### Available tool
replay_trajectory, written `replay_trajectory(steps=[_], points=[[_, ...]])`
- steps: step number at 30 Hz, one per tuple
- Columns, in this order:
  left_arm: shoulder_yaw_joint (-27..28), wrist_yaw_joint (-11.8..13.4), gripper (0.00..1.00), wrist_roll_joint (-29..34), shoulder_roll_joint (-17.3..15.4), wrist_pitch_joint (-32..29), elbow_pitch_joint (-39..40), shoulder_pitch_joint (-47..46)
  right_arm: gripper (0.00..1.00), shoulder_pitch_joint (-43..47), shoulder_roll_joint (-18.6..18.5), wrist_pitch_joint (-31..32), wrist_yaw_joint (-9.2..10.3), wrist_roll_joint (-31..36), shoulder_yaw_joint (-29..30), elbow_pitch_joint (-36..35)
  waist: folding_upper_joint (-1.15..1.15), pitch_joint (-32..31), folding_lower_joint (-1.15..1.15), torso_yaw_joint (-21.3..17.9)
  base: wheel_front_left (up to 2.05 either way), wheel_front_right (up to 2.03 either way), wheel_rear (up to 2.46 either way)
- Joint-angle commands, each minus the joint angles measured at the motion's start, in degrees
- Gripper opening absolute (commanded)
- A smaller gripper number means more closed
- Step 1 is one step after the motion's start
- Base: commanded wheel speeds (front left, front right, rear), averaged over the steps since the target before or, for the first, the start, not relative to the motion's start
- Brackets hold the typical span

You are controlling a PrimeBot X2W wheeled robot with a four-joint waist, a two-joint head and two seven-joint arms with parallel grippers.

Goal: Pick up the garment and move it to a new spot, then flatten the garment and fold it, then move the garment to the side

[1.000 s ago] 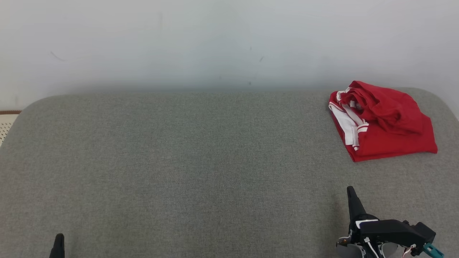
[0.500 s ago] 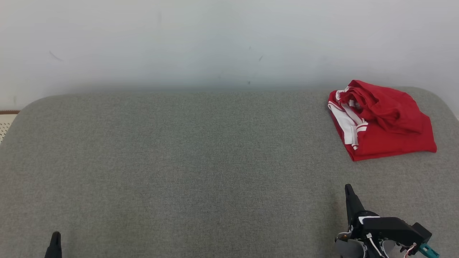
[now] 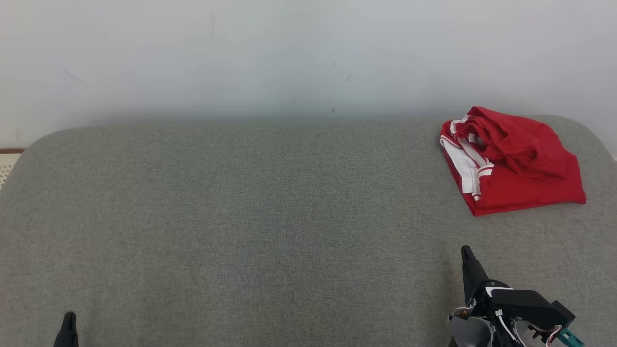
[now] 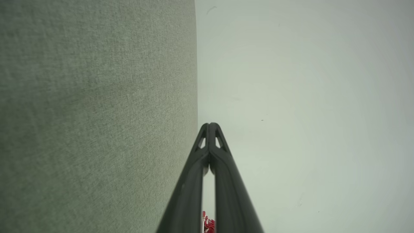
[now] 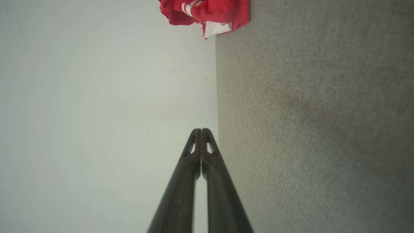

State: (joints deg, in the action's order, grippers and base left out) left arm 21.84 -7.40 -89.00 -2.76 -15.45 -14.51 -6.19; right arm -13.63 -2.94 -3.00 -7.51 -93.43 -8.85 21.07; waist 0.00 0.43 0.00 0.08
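Note:
The garment [image 3: 513,161], red with white trim, lies folded in a bundle at the far right of the grey fabric surface [image 3: 270,217]; it shows too at the top of the right wrist view [image 5: 207,14] and as a red sliver between the fingers in the left wrist view [image 4: 208,224]. My right gripper [image 3: 466,255] sits at the lower right of the head view, well short of the garment, fingers together and holding nothing [image 5: 201,131]. My left gripper [image 3: 68,319] peeks in at the lower left, tips pressed together [image 4: 210,125], far from the garment.
A pale wall [image 3: 289,58] rises directly behind the grey surface. At the far left edge a strip of patterned floor or mat [image 3: 7,166] shows beyond the surface's rounded corner.
Both grippers have slid slightly left and the whole head view has shifted a little, so the camera moved. The garment lies as before. Both grippers stay shut.

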Motion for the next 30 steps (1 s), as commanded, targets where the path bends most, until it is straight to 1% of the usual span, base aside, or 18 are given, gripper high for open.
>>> replay_trajectory(steps=[1,30], points=[[0.5,-0.14,0.0,-1.37,-0.21,-0.51,-0.3,-0.6,0.0,-0.81,0.11,0.4,0.04,-1.62,-0.18,0.18,0.0,0.02,0.0,-0.02,0.0,0.0,0.0],[0.54,-0.17,0.0,-1.88,-0.2,-0.63,-0.34,-0.54,0.0,-0.67,0.11,0.38,0.04,-1.81,-0.22,0.26,0.0,0.03,0.0,-0.04,0.0,0.0,0.0]])
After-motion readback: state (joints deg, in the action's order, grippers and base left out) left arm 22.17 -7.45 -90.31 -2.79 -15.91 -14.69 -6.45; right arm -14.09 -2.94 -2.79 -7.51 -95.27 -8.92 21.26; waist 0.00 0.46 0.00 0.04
